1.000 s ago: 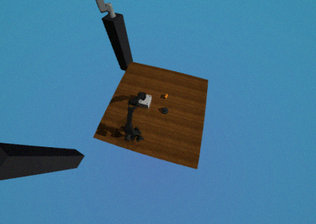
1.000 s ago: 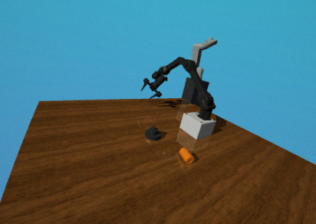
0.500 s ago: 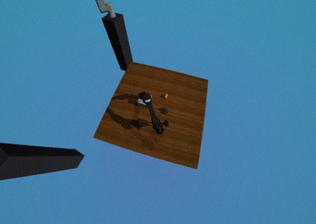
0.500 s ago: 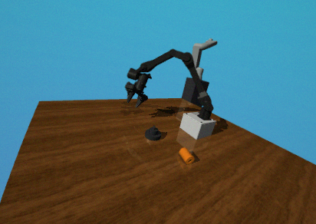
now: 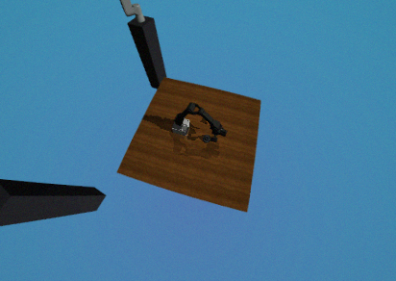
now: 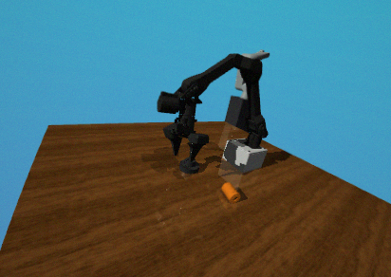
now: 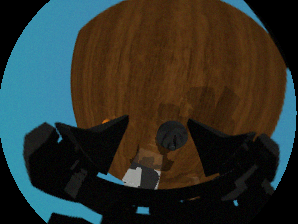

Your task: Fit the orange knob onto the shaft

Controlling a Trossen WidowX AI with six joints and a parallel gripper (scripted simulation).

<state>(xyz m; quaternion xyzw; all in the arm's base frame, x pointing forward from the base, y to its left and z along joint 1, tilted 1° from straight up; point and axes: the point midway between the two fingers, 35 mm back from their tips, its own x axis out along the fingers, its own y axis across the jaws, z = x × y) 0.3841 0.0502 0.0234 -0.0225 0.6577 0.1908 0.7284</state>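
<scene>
Orange on the knob (image 6: 231, 193) (image 7: 105, 121), lying sideways at four o'clock from the pedestal (image 5: 207, 139) (image 6: 189, 167) (image 7: 172, 135) in the exterior view. Spread wide, holding nothing, with the gripper (image 5: 211, 139) (image 6: 184, 158) (image 7: 158, 119).

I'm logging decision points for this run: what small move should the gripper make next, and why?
Probably shift sideways toward the orange knob, fingers kept open: the gripper stands open and empty above the round pedestal, while the knob lies on its side away from it.
</scene>
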